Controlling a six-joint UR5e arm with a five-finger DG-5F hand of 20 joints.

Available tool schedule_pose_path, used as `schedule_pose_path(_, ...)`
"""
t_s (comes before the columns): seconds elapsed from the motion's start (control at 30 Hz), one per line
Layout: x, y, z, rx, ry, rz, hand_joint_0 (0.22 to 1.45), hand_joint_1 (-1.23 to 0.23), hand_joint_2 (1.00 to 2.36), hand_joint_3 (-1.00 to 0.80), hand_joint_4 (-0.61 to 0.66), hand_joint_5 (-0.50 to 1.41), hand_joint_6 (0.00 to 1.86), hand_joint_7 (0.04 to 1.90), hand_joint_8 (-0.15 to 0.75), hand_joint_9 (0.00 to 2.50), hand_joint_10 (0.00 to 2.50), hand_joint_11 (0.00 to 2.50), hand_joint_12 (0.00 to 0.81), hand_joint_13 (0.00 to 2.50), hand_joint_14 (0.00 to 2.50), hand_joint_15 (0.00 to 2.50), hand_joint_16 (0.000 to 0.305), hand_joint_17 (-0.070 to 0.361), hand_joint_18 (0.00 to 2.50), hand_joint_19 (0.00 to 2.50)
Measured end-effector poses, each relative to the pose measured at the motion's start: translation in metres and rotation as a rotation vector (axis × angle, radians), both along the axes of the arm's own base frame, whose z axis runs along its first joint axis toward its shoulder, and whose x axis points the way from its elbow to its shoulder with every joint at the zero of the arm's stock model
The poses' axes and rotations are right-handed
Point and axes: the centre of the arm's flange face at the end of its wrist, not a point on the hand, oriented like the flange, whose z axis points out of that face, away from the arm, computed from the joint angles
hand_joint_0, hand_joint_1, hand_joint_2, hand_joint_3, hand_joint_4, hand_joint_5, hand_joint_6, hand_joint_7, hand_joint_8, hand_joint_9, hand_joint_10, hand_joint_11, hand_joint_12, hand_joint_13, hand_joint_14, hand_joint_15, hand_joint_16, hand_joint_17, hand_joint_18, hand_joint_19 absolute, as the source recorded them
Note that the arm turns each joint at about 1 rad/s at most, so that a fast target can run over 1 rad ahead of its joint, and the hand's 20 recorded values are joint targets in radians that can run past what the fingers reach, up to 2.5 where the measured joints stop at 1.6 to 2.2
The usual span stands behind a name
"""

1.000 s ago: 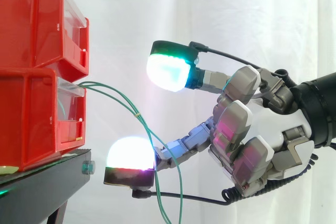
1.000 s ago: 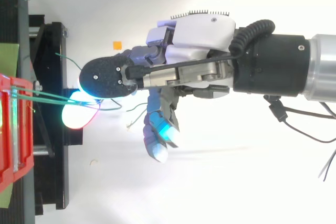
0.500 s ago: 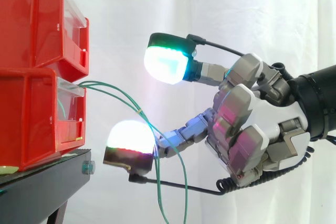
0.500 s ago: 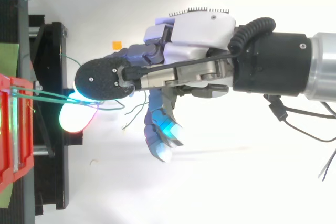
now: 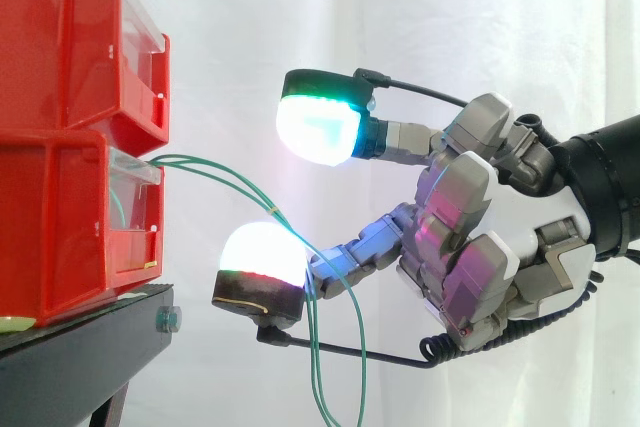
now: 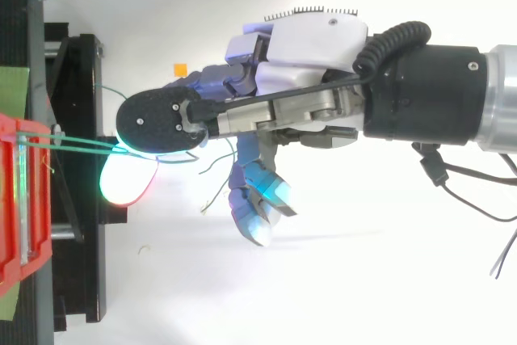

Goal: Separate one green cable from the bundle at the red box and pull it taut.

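Observation:
Two thin green cables (image 5: pixel 240 183) leave the front of the lower red bin (image 5: pixel 60 217) and droop to the right, then hang down past the stand. My hand (image 5: pixel 500 247) reaches in from the right and is open. One finger stretches out above the cables, its pad (image 5: pixel 320 132) glowing cyan-green. The white-glowing thumb pad (image 5: pixel 262 257) sits lower, right where the cables bend downward. A wide gap separates the two pads, and the other fingers are curled at the palm. From above, the cables (image 6: pixel 81 143) run from the bin under the outstretched finger.
A second red bin (image 5: pixel 60 37) is stacked on the lower one, both on the black stand (image 5: pixel 80 347) at the left. A white curtain hangs behind. In the top view a small orange square (image 6: pixel 180 69) and loose green wire ends (image 6: pixel 214 191) lie below the hand.
The lower pad has risen and shifted right, pushing the hanging part of the cables rightward. The hand has tilted slightly; the upper finger has barely moved.

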Motion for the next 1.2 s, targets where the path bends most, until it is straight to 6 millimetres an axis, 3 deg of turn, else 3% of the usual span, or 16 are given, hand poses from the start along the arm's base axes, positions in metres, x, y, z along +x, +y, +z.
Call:
schedule_pose_path(0.33, -0.0007, -0.0018, -0.0003, 0.000, 0.004, -0.003, 0.52, -0.52, 1.00, -0.50, 0.29, 0.09, 0.50, 0.90, 0.263, 2.01, 0.02, 0.54, 0.432, 1.68, 0.02, 0.62, 0.072, 0.161, 1.87, 0.45)
schedule_pose_path(0.5, -0.0010, -0.0036, -0.0004, -0.001, 0.005, -0.006, 0.43, -0.41, 1.00, -0.50, 0.33, 0.08, 0.50, 0.91, 0.280, 2.02, 0.02, 0.48, 0.470, 1.73, 0.02, 0.59, 0.083, 0.186, 2.00, 0.37)
schedule_pose_path(0.73, -0.0010, -0.0042, -0.0004, -0.001, 0.005, -0.008, 0.45, -0.40, 1.00, -0.50, 0.34, 0.08, 0.50, 0.90, 0.265, 2.00, 0.02, 0.47, 0.463, 1.71, 0.02, 0.60, 0.081, 0.183, 1.97, 0.40)
schedule_pose_path(0.93, -0.0016, -0.0045, -0.0007, -0.002, 0.010, -0.008, 0.48, -0.29, 1.00, -0.49, 0.31, 0.08, 0.50, 0.90, 0.264, 2.00, 0.02, 0.48, 0.453, 1.71, 0.02, 0.61, 0.080, 0.179, 1.94, 0.42)
schedule_pose_path(1.2, -0.0023, -0.0042, -0.0013, -0.002, 0.015, -0.006, 0.55, -0.31, 1.01, -0.34, 0.30, 0.08, 0.50, 0.88, 0.274, 2.05, 0.02, 0.45, 0.466, 1.76, 0.02, 0.58, 0.084, 0.189, 2.02, 0.36)
